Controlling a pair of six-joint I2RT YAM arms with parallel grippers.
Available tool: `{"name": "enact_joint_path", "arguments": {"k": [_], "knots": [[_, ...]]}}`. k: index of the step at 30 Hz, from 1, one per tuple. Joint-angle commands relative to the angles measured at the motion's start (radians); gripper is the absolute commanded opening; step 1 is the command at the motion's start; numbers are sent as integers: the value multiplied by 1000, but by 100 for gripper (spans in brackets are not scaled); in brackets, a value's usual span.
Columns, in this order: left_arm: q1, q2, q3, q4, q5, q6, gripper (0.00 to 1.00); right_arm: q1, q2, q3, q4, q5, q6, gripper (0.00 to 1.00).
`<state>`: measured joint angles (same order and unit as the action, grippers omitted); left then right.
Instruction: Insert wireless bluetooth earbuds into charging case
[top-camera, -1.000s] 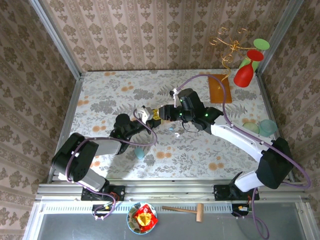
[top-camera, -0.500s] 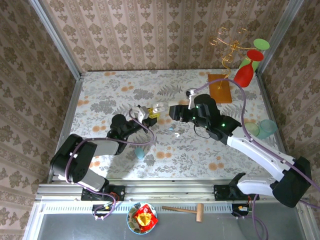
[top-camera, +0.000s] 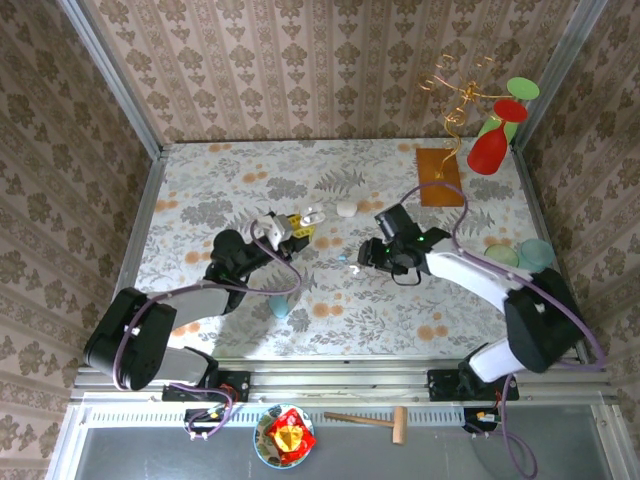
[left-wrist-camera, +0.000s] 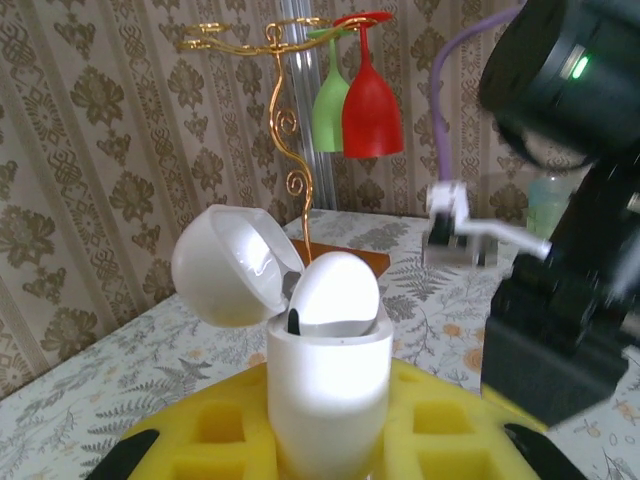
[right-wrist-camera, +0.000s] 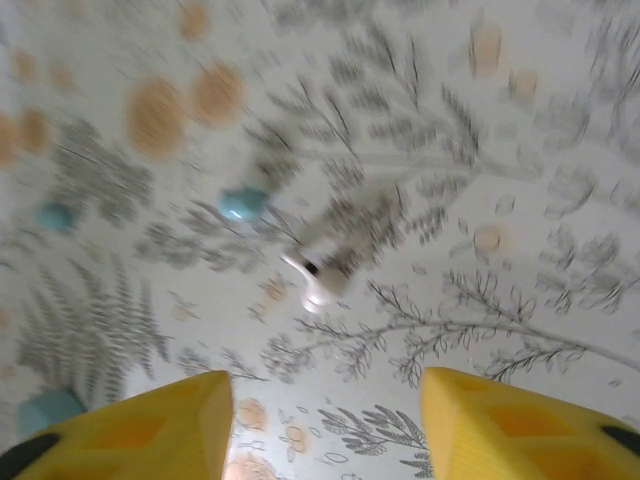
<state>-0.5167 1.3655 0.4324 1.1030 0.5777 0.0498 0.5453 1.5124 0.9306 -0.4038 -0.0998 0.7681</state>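
Note:
My left gripper (top-camera: 290, 228) is shut on a white charging case (left-wrist-camera: 330, 385), held upright between its yellow pads (left-wrist-camera: 215, 435). The case's lid (left-wrist-camera: 225, 265) is swung open, and a white earbud (left-wrist-camera: 338, 288) sits in the top. My right gripper (top-camera: 368, 256) hovers low over the table to the right of the case, open, its yellow fingertips (right-wrist-camera: 130, 430) apart with nothing between them. Below it lie a white earbud (right-wrist-camera: 318, 280) and a pale blue earbud (right-wrist-camera: 243, 203); both also show on the table (top-camera: 352, 264).
A second white case (top-camera: 347, 208) lies behind the grippers and a light blue case (top-camera: 280, 307) near the front. An orange mat (top-camera: 440, 177) and a gold rack with red and green glasses (top-camera: 490, 140) stand at the back right. Two pale cups (top-camera: 520, 254) sit at the right edge.
My right gripper has pulled away from the held case, moving right and down over the loose earbuds. The left gripper keeps the case and has shifted slightly.

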Motion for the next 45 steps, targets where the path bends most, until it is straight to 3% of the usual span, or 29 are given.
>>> {"name": "enact_joint_path", "arguments": {"k": [1,5,26,39,45], "knots": [[2,-30,-16,-4,20,23,0,20,87,44,-37,-74,31,45],[1,-50,-25,-22,16,31,0,28,167,73,-25,-79,32,38],[0,-17,-26,4,16,21,0,25,333,192,-76,-15,-18,27],[1,14,-20,37,22,4,0,20,329,241,-156,15,-136,18],[6,33,-36,56,25,35,0,3,270,254,-191,-41,-246,18]]}}
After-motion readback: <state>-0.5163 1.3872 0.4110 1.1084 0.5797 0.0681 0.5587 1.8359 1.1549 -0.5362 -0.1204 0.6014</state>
